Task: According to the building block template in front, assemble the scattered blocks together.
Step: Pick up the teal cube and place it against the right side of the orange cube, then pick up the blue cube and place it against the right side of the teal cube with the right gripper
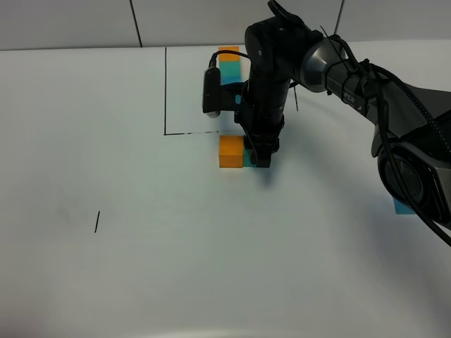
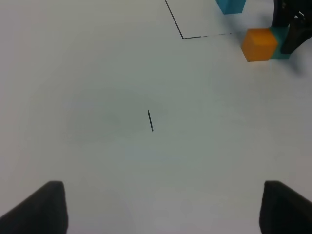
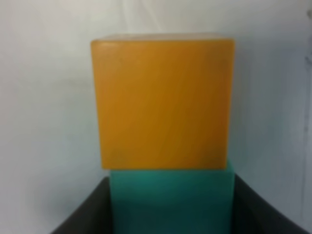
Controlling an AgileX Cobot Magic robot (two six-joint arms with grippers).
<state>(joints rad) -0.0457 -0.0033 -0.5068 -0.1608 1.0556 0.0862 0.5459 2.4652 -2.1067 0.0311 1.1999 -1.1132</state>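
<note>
The building block template stands at the back inside a thin black outline [image 1: 165, 91]: its orange cube [image 1: 228, 51] and teal-green cube [image 1: 230, 70] show, and the arm hides part of the blue cube. In front of the outline an orange block [image 1: 230, 151] rests on the table with a teal-green block [image 3: 170, 200] pressed against its side. My right gripper [image 1: 259, 156] is shut on that teal-green block, one finger [image 3: 80, 217] on each flank. A blue block [image 1: 403, 206] lies far right, half behind the arm. My left gripper [image 2: 161, 200] hangs open over bare table, holding nothing.
A short black pen mark [image 1: 97, 221] sits on the white table at the left, also under the left wrist camera [image 2: 150, 120]. The right arm's dark links and cables [image 1: 366, 84] stretch across the back right. A tiled wall runs along the far edge.
</note>
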